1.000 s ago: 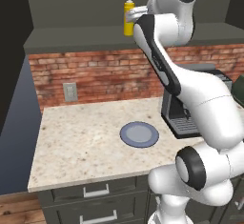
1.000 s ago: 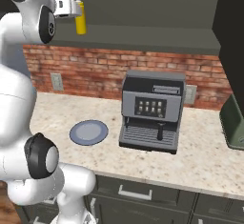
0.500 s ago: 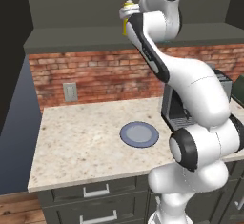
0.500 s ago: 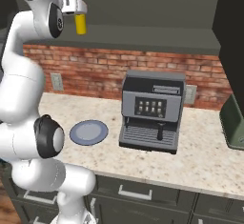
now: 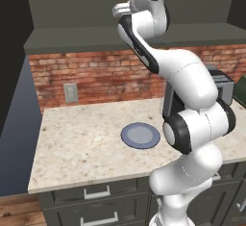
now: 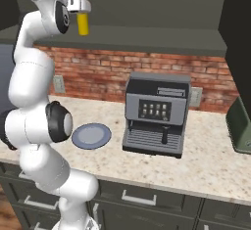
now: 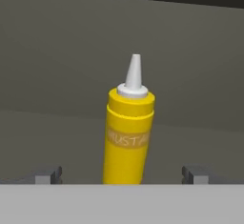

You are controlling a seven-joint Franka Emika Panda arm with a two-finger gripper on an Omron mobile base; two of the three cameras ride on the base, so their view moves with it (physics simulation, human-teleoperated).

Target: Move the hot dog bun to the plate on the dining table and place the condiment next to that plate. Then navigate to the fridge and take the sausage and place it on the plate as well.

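The condiment, a yellow mustard bottle with a white nozzle, stands upright on the high dark shelf; the right base view has the bottle there too. My gripper is open, one fingertip on each side of the bottle and well apart from it. Up at shelf height, the gripper covers the bottle's top, and in the left base view the gripper hides the bottle. A blue-grey plate lies bare on the counter below. The bun and sausage are out of view.
A grey coffee machine stands on the speckled counter right of the plate, against the brick wall. A dark green object sits at the counter's far right. Drawers run below the counter's front edge.
The arm's upper links have swung up and left toward the shelf, bringing the hand around the bottle, which the arm now covers in the left base view. Bottle and plate have stayed put.
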